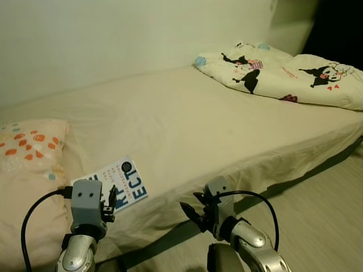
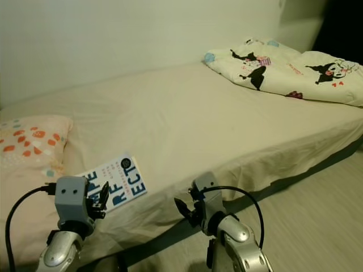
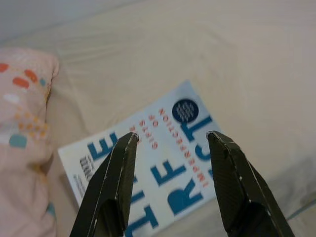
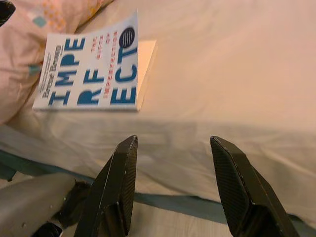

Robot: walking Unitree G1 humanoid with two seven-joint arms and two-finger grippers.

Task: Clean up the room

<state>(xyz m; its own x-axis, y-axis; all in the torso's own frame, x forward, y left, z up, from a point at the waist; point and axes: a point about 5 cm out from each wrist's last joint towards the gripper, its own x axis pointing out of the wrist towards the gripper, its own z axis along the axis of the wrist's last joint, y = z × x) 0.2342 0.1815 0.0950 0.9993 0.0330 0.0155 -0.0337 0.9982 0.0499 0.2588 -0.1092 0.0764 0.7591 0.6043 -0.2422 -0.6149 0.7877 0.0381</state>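
Before us, filling most of the head views, lies a wide low bed with a cream fitted sheet [image 1: 187,124], set against a pale plain wall [image 1: 113,39] with pale wooden floor [image 1: 323,221] along its near edge. At the far right end of the bed we see a rumpled white duvet printed with black cartoon figures [image 1: 283,71], heaped up toward the corner. At the left end, close to us, sits a soft peach pillow dotted with orange and teal spots [image 1: 28,153], its near part hanging toward the edge of the mattress.

Just beside that pillow, near the bed's front edge, lies a white paperback book with large blue lettering on its cover [image 1: 126,182]. It rests flat on the sheet, cover up, and from our right wrist camera its left side appears to touch the pillow.

Our left gripper [image 3: 170,140] hovers directly above the book, its two black fingers [image 3: 116,177] spread wide apart with nothing between them; through the gap in the left wrist view we read the blue letters of the cover. A black cable [image 1: 31,221] loops from that wrist.

Our right gripper [image 4: 170,145] is held lower, in front of the bed's side, pointing at the draped sheet below the book. Its fingers [image 4: 234,182] are likewise parted and hold nothing. The book sits well beyond their tips in the right wrist view, and the dark base of the bed runs beneath them.
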